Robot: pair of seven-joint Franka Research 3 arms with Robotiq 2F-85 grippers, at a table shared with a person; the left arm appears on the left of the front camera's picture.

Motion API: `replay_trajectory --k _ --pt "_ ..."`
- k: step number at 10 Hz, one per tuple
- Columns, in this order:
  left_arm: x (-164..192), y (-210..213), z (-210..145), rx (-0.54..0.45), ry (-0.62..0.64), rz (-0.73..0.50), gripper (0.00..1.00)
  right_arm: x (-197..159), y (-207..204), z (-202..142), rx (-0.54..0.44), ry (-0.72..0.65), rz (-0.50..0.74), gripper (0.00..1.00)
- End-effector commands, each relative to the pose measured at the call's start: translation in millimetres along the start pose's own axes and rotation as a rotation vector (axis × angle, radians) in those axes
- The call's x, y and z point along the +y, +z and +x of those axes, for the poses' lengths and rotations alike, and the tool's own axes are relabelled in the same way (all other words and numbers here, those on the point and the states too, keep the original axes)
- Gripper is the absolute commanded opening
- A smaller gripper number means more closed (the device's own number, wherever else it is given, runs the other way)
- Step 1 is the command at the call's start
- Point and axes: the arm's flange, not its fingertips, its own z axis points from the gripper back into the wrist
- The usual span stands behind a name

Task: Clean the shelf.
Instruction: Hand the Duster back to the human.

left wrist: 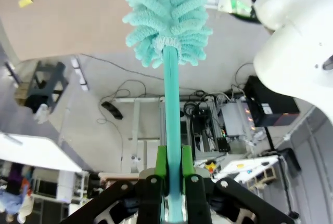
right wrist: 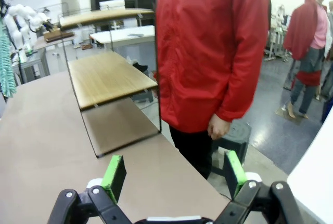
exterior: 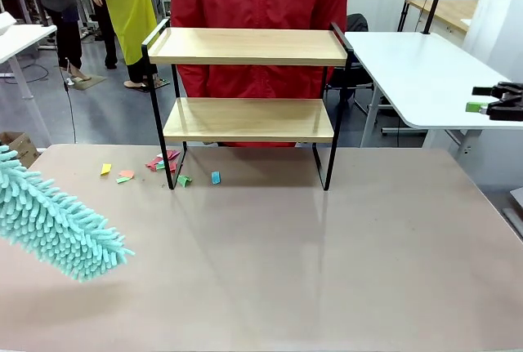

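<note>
— What lies around you on the table?

— Small coloured paper scraps, yellow, orange, red, green and blue, scattered on the tabletop near the shelf's front left leg. A person in a red jacket stands just behind the shelf at the far edge, one hand hanging at the side. A white side table sits beyond the right end.

— Where is the shelf, and how does it run?

— The shelf stands upright on its four black legs at the far middle of the table. Its two wooden boards lie level, one above the other, long axis running across from my left to my right, open face towards me. Both boards look bare.

— Anything between you and it?

— From my left side, only open tabletop and the scraps.

— Your left gripper?

— My left gripper is pressed together on the handle of a teal duster, the stick pinched between the green pads. The fluffy head hangs over the near left part of the table, well apart from the shelf.

— And the right?

— My right gripper is spread wide with nothing between its pads, off the right end of the table, looking along the shelf towards the person.
</note>
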Motion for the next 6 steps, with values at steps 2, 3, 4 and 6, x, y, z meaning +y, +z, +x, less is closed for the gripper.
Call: replay_trajectory --k 2,3,4,6 --pt "3 -22 -2 -0.228 -0.039 0.028 0.13 38 -5 51 -0.055 -0.019 0.1 1.0" --pt "6 -32 4 -0.358 -0.058 0.041 0.13 55 -5 70 -0.075 -0.017 0.147 1.0" --pt "7 -39 8 -0.443 -0.058 0.059 0.13 72 -8 85 -0.09 -0.023 0.198 1.0" --pt "-2 -43 36 -0.591 -0.047 0.078 0.13 110 -13 113 -0.11 -0.055 0.3 1.0"
